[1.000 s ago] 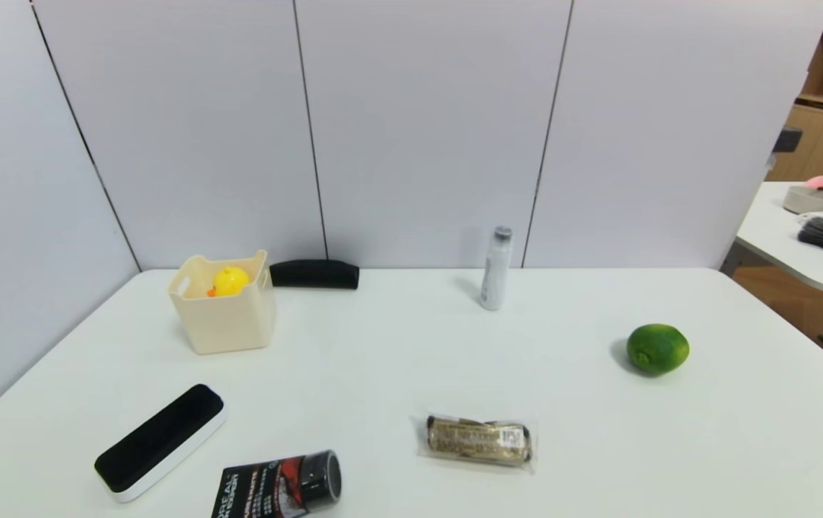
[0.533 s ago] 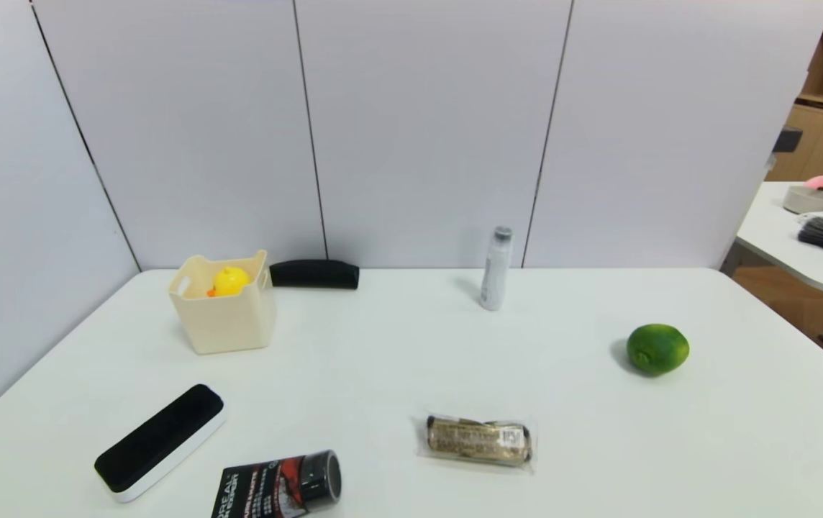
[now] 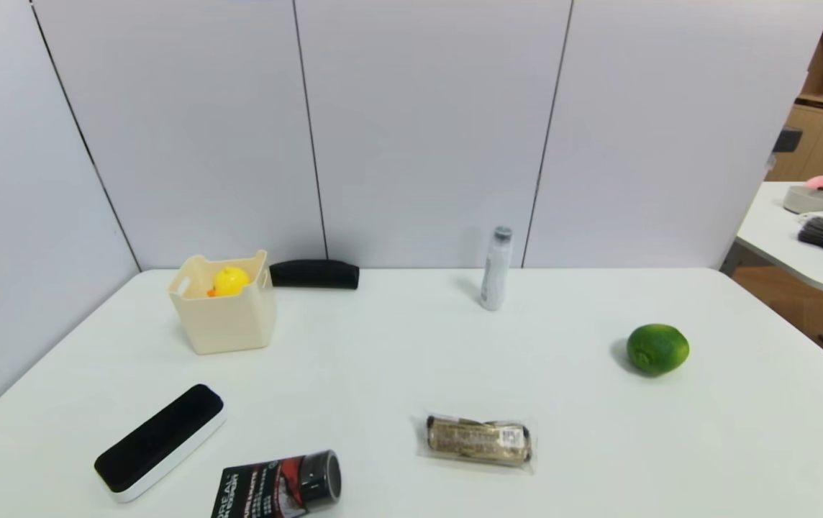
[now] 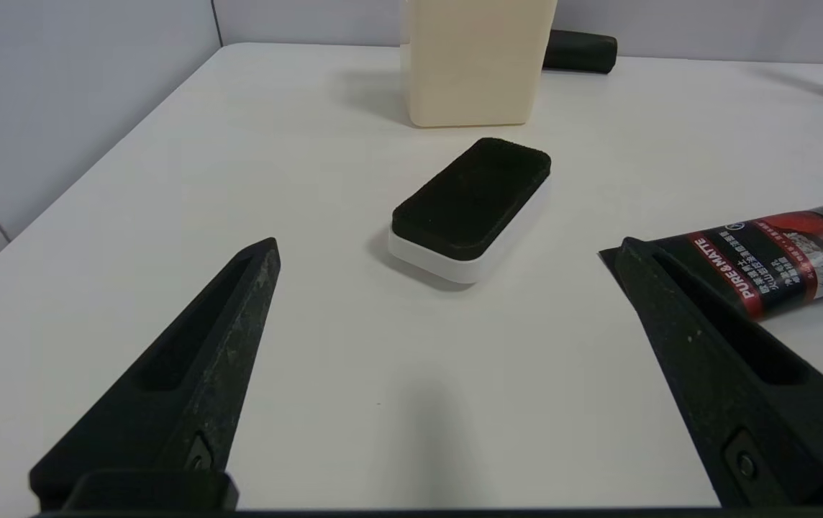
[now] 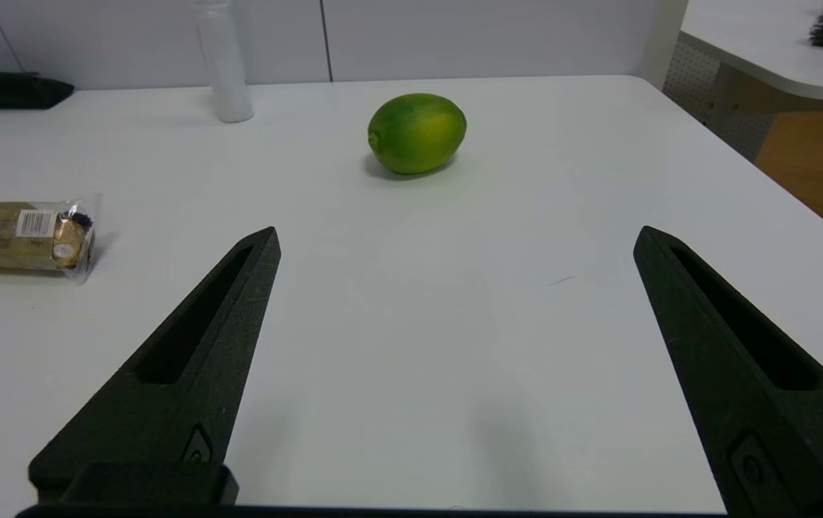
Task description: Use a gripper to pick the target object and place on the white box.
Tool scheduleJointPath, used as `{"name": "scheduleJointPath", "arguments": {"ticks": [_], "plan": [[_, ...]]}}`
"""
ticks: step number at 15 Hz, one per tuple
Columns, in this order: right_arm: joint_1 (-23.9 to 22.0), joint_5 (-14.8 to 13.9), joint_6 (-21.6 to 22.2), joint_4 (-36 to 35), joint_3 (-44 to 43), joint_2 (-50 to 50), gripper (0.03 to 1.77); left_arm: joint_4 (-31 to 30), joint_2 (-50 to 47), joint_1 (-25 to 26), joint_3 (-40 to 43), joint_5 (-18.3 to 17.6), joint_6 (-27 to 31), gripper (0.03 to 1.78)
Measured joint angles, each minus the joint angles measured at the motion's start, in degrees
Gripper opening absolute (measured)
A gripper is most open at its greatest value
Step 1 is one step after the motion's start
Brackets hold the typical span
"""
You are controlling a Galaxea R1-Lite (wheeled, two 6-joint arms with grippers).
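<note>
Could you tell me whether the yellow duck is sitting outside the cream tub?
No, the duck is inside the tub.

A black-topped white eraser (image 4: 470, 205) lies near a cream tub (image 4: 475, 65).

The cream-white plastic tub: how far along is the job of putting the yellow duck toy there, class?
Done, by the look of it: the yellow plastic duck toy sits inside the cream-white tapered tub. In hand: nothing; the black left gripper and black right gripper are open and empty over the white table. Left: probably nothing.
</note>
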Motion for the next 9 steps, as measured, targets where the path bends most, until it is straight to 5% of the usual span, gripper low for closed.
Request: {"name": "scheduleJointPath", "arguments": {"ticks": [9], "plan": [[0.0,0.17,-0.85,0.02,0.0,0.0,1.7,-0.02,0.0,0.02,0.0,0.0,-0.05,1.69]]}}
